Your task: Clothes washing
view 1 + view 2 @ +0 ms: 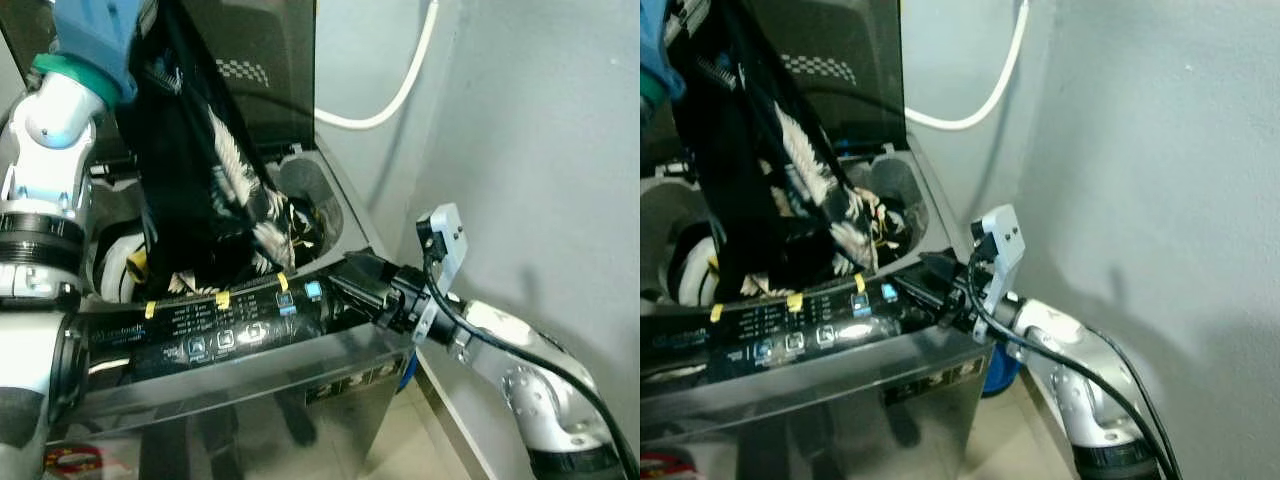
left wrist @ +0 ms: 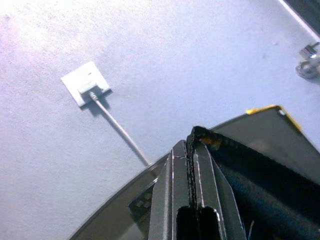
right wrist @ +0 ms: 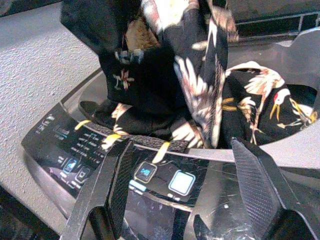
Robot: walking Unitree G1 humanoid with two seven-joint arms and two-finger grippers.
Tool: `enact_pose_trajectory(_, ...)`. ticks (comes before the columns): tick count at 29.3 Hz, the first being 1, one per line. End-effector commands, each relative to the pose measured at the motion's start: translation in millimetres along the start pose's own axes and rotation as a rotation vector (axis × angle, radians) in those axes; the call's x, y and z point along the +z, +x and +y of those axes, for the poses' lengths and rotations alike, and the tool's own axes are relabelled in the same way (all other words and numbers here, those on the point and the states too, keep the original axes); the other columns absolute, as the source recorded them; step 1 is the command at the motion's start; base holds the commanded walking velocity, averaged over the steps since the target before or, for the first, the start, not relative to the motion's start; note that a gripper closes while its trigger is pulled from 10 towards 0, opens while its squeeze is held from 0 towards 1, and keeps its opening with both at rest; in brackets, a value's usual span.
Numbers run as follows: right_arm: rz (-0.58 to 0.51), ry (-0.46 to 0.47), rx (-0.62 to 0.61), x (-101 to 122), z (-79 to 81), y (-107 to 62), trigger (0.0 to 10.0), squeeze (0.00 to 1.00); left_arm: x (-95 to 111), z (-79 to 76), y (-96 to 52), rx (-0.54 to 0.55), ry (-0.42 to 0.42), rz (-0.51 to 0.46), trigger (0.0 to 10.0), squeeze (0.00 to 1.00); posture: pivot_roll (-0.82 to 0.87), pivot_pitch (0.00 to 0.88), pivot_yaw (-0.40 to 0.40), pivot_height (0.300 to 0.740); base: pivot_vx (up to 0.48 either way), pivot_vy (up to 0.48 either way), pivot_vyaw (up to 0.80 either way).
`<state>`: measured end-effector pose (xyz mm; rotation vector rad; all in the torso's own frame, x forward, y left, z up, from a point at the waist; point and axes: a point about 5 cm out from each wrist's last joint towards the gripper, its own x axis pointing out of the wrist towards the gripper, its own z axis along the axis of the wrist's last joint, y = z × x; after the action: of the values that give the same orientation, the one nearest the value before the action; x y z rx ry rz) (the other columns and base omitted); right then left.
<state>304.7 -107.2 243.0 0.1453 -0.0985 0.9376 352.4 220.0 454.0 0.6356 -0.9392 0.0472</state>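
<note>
A black garment with white and yellow crane prints (image 1: 200, 170) hangs from above into the open top of a silver top-loading washing machine (image 1: 300, 375). Its lower folds lie in the drum (image 3: 260, 110) and over the front rim. My left arm (image 1: 55, 120) is raised at the upper left. The left gripper (image 2: 192, 150) is shut on a black fabric edge of the garment. My right gripper (image 1: 350, 280) stands open just above the right end of the black control panel (image 1: 230, 325), over its lit buttons (image 3: 181, 182). It holds nothing.
The machine's dark lid (image 1: 260, 60) stands open at the back. A white hose (image 1: 400, 90) runs along the grey wall on the right, which is close beside my right arm. A white wall socket with a cable (image 2: 85, 82) is visible. A blue object (image 1: 408, 370) sits on the floor.
</note>
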Motion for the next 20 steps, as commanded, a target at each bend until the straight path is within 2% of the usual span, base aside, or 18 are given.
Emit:
enact_pose_trajectory(1,-0.003,0.0,-0.017,-1.0,-1.8,-1.2,10.0,0.0,-16.1,-7.1,-5.9,-0.045,0.039,0.088,0.0,0.0,0.06,0.1,0.078,0.74,0.0,0.0,0.0)
enact_pose_trajectory(2,0.0,0.0,-0.014,-2.3,-0.5,-1.3,10.0,0.0,-34.6,-20.7,-14.1,-0.139,0.04,0.198,0.0,0.0,0.06,0.102,0.078,0.74,0.0,0.0,0.0)
enact_pose_trajectory(3,0.0,0.0,-0.014,-2.3,-0.5,-1.3,10.0,0.0,-34.6,-20.7,-14.1,-0.139,0.04,0.198,0.0,0.0,0.06,0.102,0.078,0.74,0.0,0.0,0.0)
enact_pose_trajectory(4,0.004,0.001,-0.013,-3.9,0.5,-1.6,10.0,0.0,-51.7,-39.6,-27.4,-0.258,0.026,0.279,1.1,0.0,0.06,0.104,0.079,0.74,0.0,0.0,0.0)
enact_pose_trajectory(5,0.004,0.001,-0.013,-3.9,0.5,-1.6,10.0,0.0,-51.7,-39.6,-27.4,-0.258,0.026,0.279,1.1,0.0,0.06,0.104,0.079,0.74,0.0,0.0,0.0)
enact_pose_trajectory(6,0.01,0.0,-0.014,-5.5,1.0,-1.9,10.0,0.0,-66.0,-58.8,-41.5,-0.378,0.017,0.346,1.6,0.0,0.06,0.107,0.077,0.74,0.0,0.0,0.0)
enact_pose_trajectory(8,0.01,0.0,-0.014,-5.5,1.0,-1.9,10.0,0.0,-66.0,-58.8,-41.5,-0.378,0.017,0.346,1.6,0.0,0.06,0.107,0.077,0.74,0.0,0.0,0.0)
enact_pose_trajectory(9,0.014,-0.001,-0.014,-6.7,1.5,-1.8,10.0,0.0,-80.0,-77.6,-57.6,-0.503,0.018,0.425,4.1,0.0,0.05,0.108,0.078,0.74,0.0,0.0,0.0)
enact_pose_trajectory(10,0.02,0.0,-0.009,-8.0,2.7,-1.2,10.0,0.0,-95.6,-94.0,-77.2,-0.639,0.052,0.524,10.0,0.0,0.05,0.111,0.081,0.74,0.0,0.0,0.0)
enact_pose_trajectory(12,0.02,0.0,-0.009,-8.0,2.7,-1.2,10.0,0.0,-95.6,-94.0,-77.2,-0.639,0.052,0.524,10.0,0.0,0.05,0.111,0.081,0.74,0.0,0.0,0.0)
enact_pose_trajectory(13,0.023,0.0,-0.005,-8.7,3.6,-0.8,10.0,0.0,-105.0,-102.1,-90.3,-0.721,0.078,0.592,10.0,0.0,0.05,0.111,0.081,0.74,0.0,0.0,0.0)
enact_pose_trajectory(15,0.023,0.0,-0.005,-8.7,3.6,-0.8,10.0,0.0,-105.0,-102.1,-90.3,-0.721,0.078,0.592,10.0,0.0,0.05,0.111,0.081,0.74,0.0,0.0,0.0)
enact_pose_trajectory(16,0.027,-0.001,0.0,-9.6,4.8,-1.0,10.0,0.0,-111.6,-107.6,-100.9,-0.794,0.059,0.646,10.0,0.0,0.04,0.114,0.086,0.74,0.0,0.0,0.0)
enact_pose_trajectory(17,0.03,-0.002,0.001,-10.4,5.4,-1.5,10.0,0.0,-113.8,-106.9,-101.8,-0.787,0.042,0.67,10.0,1.0,0.04,0.114,0.087,0.74,0.0,0.0,0.0)
enact_pose_trajectory(19,0.03,-0.002,0.001,-10.4,5.4,-1.5,10.0,0.0,-113.8,-106.9,-101.8,-0.787,0.042,0.67,10.0,1.0,0.04,0.114,0.087,0.74,0.0,0.0,0.0)
enact_pose_trajectory(20,0.031,-0.002,-0.002,-11.0,5.6,-2.2,10.0,0.0,-113.8,-103.4,-98.3,-0.752,0.046,0.672,10.0,1.0,0.05,0.111,0.087,0.74,0.0,0.0,0.0)
